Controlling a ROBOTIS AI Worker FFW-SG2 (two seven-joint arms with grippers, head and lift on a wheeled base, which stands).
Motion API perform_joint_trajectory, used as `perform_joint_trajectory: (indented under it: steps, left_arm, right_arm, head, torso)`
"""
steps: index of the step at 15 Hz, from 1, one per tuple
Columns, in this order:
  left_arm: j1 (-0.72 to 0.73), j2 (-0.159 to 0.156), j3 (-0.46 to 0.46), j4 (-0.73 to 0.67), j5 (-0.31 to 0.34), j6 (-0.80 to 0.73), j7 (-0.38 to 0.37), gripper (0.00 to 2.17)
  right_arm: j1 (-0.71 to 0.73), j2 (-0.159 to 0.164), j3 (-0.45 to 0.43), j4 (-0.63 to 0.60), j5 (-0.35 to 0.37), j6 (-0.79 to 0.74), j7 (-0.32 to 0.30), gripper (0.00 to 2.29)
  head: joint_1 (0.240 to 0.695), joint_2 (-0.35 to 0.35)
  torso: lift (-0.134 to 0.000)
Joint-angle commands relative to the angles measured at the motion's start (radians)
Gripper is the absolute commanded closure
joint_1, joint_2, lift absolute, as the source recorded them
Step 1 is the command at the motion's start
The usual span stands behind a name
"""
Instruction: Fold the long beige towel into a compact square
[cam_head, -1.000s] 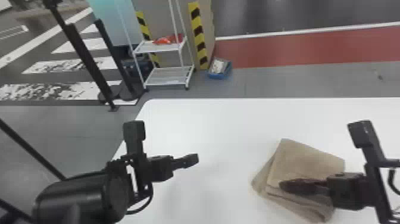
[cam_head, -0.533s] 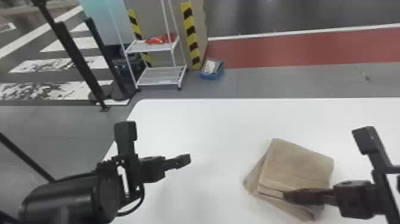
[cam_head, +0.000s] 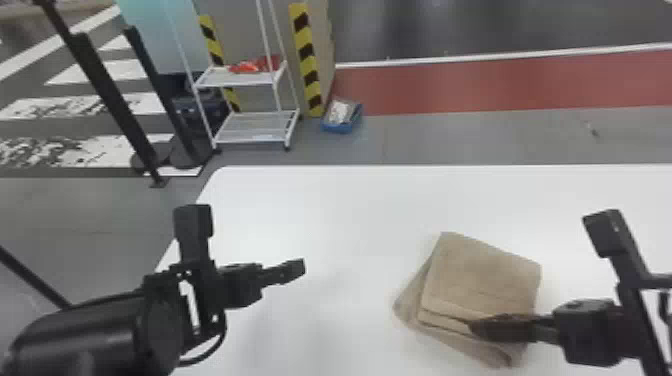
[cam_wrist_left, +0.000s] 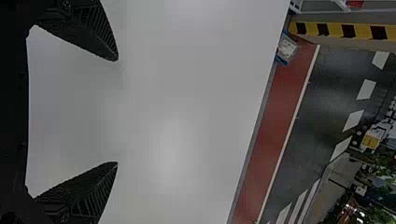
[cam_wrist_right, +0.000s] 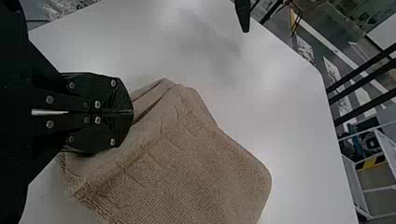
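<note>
The left arm (cam_head: 85, 340) comes in at the lower left of the head view, its black forearm nearly level, a cable (cam_head: 212, 345) looping under the wrist. Its left gripper (cam_head: 295, 270) points toward the frame's right; the left wrist view shows the two fingers spread wide apart. At the lower right, the right arm (cam_head: 637, 320) holds the right gripper (cam_head: 477, 327) pointing toward the frame's left, its fingers (cam_wrist_right: 116, 128) pressed together.

White table (cam_head: 325, 215), rounded corner; folded beige towel (cam_head: 480, 275) on top.
</note>
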Motion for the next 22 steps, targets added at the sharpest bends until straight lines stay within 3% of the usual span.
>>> perform_joint_trajectory:
  steps: [1,6,11,18,22]
  left_arm:
    - [0.0,-0.007,0.004,0.0,0.0,0.0,0.0,0.09]
    - [0.0,-0.007,0.01,0.002,0.0,0.0,0.0,0.09]
    - [0.0,-0.007,0.01,0.005,0.002,-0.003,0.0,0.09]
    - [0.0,-0.007,0.001,0.009,0.0,0.0,0.0,0.09]
    - [-0.002,-0.007,-0.009,0.008,-0.005,0.0,0.0,0.09]
  right_arm:
    - [0.006,0.009,0.028,-0.025,-0.047,0.026,0.003,2.05]
    - [-0.015,0.015,0.129,0.059,0.024,0.02,0.003,2.05]
    - [-0.034,0.006,0.14,0.122,0.09,0.02,0.003,2.05]
    - [0.003,-0.043,0.031,0.074,0.093,0.023,0.003,2.05]
    - [0.006,-0.045,-0.032,0.056,0.081,0.013,0.003,2.05]
  head:
    - [0.695,0.223]
    - [0.695,0.289]
    - [0.695,0.294]
    - [0.695,0.236]
    - [0.695,0.179]
  torso:
    - [-0.124]
    - [-0.124]
    - [-0.124]
    - [-0.124]
    - [-0.124]
